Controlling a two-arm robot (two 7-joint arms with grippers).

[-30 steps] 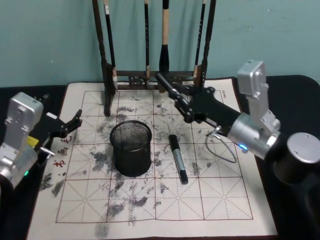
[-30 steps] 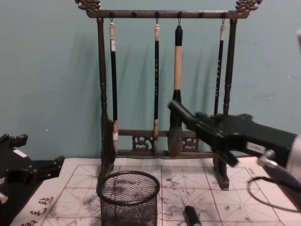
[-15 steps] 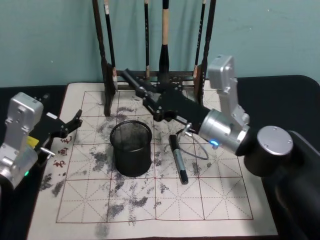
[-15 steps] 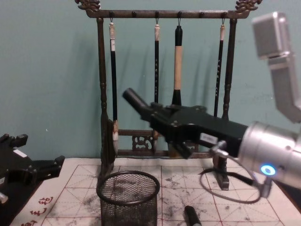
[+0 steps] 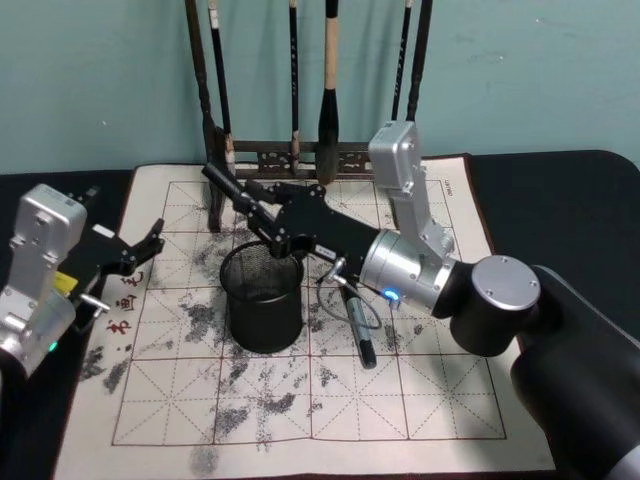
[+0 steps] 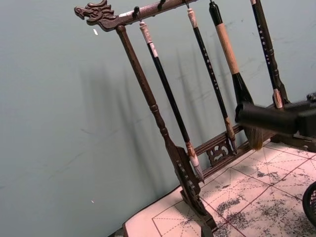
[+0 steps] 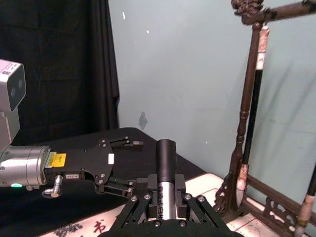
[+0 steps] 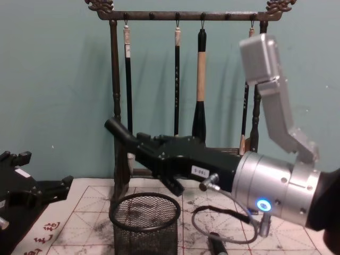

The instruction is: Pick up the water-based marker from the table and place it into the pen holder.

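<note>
Right gripper [image 5: 262,212] carrying the marker [image 5: 228,188] above the pen holder [image 5: 262,310].
Jaws closed narrowly on the marker's barrel, its free end slanting up toward the far left, clear of the holder's rim; the holder stands upright on the table [image 5: 400,400], left of centre; a second marker [image 5: 355,320] lies flat on the mat just right of the holder, apart from it; the brush rack [image 5: 290,150] stands along the far edge; the left gripper [image 5: 148,248] rests at the mat's left edge, jaws parted and holding nothing.
</note>
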